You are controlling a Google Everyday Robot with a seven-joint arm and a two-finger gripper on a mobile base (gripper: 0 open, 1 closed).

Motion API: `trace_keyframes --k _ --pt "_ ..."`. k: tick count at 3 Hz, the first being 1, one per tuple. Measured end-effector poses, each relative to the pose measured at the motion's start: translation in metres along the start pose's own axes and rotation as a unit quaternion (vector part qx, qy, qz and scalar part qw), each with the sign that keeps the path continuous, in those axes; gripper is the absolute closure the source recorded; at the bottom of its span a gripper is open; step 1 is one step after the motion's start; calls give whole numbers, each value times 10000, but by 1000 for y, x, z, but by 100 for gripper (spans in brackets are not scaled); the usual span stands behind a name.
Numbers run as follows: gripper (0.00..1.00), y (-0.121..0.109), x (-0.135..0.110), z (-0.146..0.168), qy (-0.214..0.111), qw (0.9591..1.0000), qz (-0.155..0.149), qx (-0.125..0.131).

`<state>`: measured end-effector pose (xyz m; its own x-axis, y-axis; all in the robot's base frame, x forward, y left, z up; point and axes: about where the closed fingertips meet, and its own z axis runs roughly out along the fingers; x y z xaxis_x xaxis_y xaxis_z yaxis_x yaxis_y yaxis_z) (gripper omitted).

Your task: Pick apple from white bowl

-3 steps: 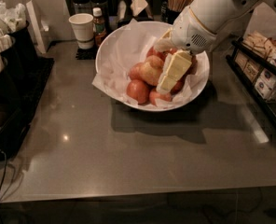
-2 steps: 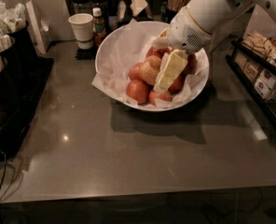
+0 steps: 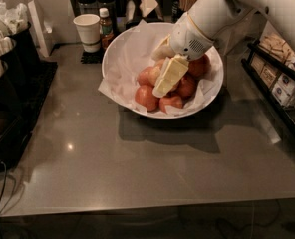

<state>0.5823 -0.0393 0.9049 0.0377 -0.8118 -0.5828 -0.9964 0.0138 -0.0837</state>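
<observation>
The white bowl [image 3: 118, 48] is wide and lined with crumpled white paper, and stands at the back middle of the grey counter. It holds several apples. My gripper's pale yellow-tan fingertip [image 3: 153, 74] lies near the bowl's middle, with red apples [image 3: 146, 97] in front of it and to its right. My gripper [image 3: 163, 76] reaches down from the upper right on its white arm [image 3: 202, 21]. It is inside the bowl, right at the red apples, and covers part of them.
A small white paper cup [image 3: 86, 31] and a sauce bottle [image 3: 105, 26] stand left of the bowl. A black stand with white packets [image 3: 3, 49] is at the far left. A black rack of packets [image 3: 279, 81] lines the right edge.
My gripper has moved a little to the left inside the bowl, over the red apples. The bowl and the apples have not visibly moved.
</observation>
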Motion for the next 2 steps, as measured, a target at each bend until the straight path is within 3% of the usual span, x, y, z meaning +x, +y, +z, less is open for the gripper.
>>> trace_keyframes --k 2 --pt "29 7 15 13 -23 9995 261 -158"
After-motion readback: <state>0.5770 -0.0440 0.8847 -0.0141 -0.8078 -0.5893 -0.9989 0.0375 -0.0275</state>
